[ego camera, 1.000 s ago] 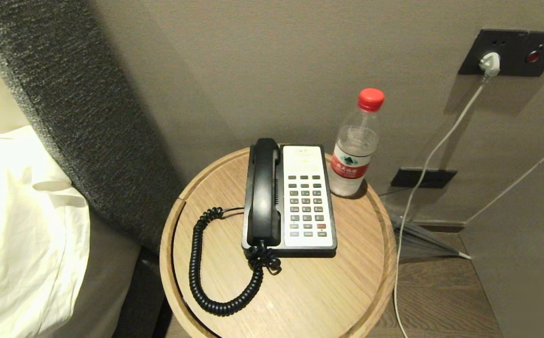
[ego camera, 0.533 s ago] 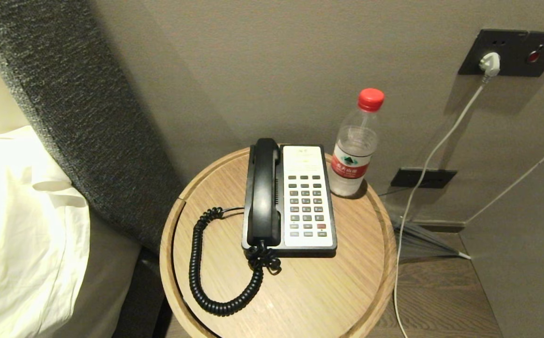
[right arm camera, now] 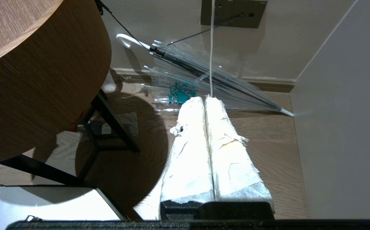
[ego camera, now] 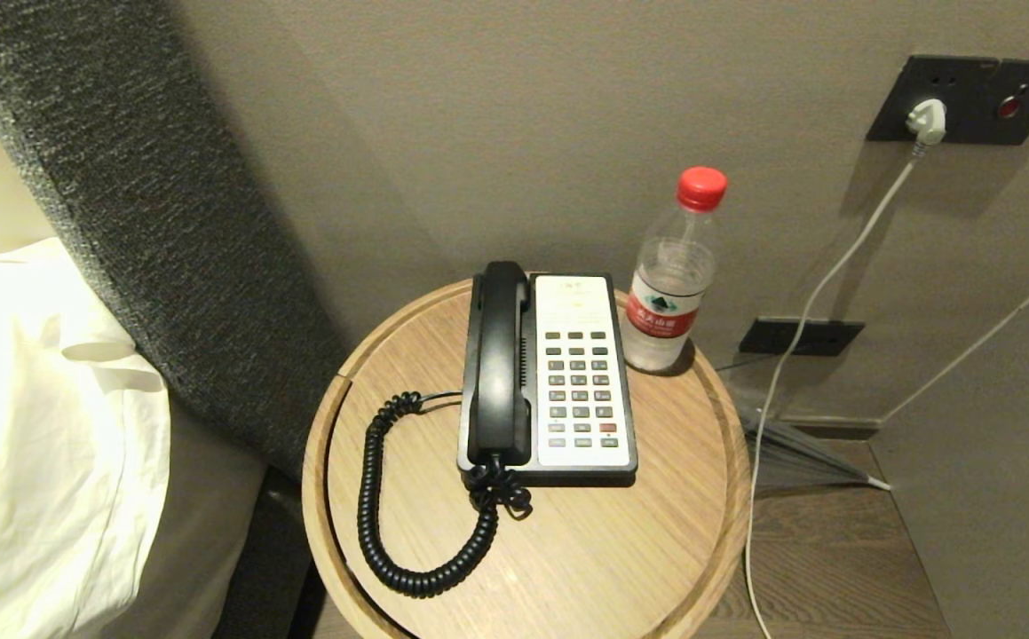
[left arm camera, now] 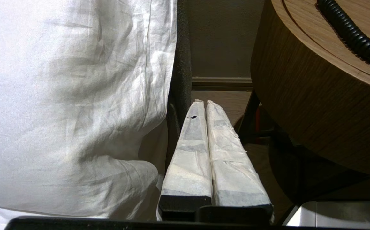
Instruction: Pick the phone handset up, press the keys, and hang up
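Observation:
The black phone handset point(ego camera: 498, 364) lies in its cradle along the left side of the black-and-white phone base point(ego camera: 582, 382), whose grey keys point(ego camera: 578, 386) face up. Its coiled black cord point(ego camera: 390, 506) loops over the round wooden table point(ego camera: 621, 550); part of the cord point(left arm camera: 354, 35) shows in the left wrist view. Neither arm appears in the head view. My left gripper point(left arm camera: 203, 102) hangs shut and empty below the table's edge, beside the white bedding point(left arm camera: 76, 95). My right gripper point(right arm camera: 204, 98) is shut and empty, low over the wooden floor point(right arm camera: 268, 153) right of the table.
A red-capped water bottle point(ego camera: 669, 293) stands just right of the phone's far end. A grey padded headboard point(ego camera: 150, 222) and white bedding point(ego camera: 35, 426) flank the table on the left. A folded clear umbrella point(right arm camera: 204, 80) and a white cable point(ego camera: 789, 355) lie by the wall on the right.

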Controlling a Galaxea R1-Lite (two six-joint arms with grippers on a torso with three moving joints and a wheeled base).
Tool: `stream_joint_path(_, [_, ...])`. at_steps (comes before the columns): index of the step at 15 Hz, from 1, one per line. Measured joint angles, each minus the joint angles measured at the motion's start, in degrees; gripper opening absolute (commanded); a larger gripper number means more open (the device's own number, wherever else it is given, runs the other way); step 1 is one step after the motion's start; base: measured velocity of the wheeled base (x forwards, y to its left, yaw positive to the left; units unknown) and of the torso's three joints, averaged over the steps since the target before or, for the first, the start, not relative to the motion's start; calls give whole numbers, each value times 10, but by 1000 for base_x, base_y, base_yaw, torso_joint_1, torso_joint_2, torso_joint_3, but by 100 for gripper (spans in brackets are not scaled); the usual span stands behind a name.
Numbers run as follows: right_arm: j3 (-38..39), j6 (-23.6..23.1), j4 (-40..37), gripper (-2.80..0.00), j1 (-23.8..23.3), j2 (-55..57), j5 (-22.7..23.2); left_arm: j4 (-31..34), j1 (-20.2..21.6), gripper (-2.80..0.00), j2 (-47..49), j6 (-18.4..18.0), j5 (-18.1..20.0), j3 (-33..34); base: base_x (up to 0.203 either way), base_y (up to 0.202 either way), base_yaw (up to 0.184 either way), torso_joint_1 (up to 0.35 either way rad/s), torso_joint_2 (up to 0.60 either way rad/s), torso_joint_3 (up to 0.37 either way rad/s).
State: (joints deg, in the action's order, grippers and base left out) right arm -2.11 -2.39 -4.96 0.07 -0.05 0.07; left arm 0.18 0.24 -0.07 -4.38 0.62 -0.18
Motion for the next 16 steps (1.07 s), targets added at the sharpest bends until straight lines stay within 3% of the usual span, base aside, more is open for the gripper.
stream_joint_path(16, [0, 0, 1, -280, 0, 0, 0, 0, 0, -280, 0, -1, 0, 0, 0, 0, 0, 0, 0, 0])
